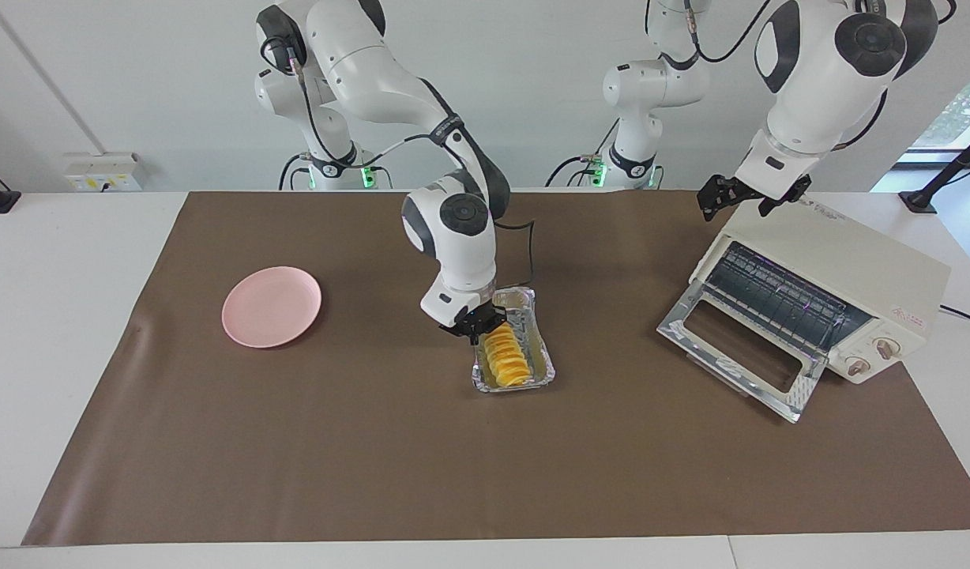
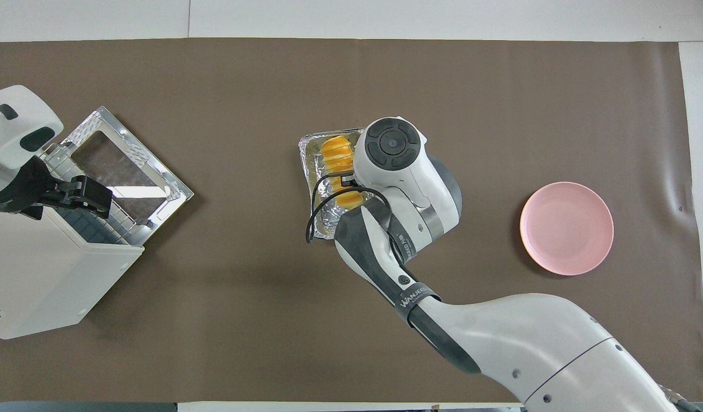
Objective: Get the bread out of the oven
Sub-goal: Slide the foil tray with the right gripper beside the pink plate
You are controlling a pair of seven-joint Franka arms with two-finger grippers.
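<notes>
1. Bread (image 1: 507,357) lies in a foil tray (image 1: 542,348) mid-surface, out on the brown mat (image 1: 485,474). It is not in the oven (image 1: 840,276).
2. Right hand (image 1: 482,325) is down at the end of the bread nearer the robots, fingers closed beside the loaf. From overhead the wrist covers part of the loaf; both ends of the bread (image 2: 335,153) show.
3. Tray rim (image 2: 307,166) stands up all round the loaf; the bread runs lengthwise along the tray, with bare foil between it and the rim on the side toward the oven.
4. Oven sits at the left arm's end of the surface, turned at an angle, with its door (image 1: 738,352) dropped open and tilted down onto the mat. The wire rack (image 1: 777,296) shows inside.
5. Left hand (image 1: 718,197) hangs over the top corner of the oven nearest the robots, fingers spread, holding nothing.
6. Pink plate (image 1: 271,306) lies toward the right arm's end, well apart from the tray, with bare mat between them.
7. Wide bare mat lies farther from the robots than the tray, the plate and the oven door.
</notes>
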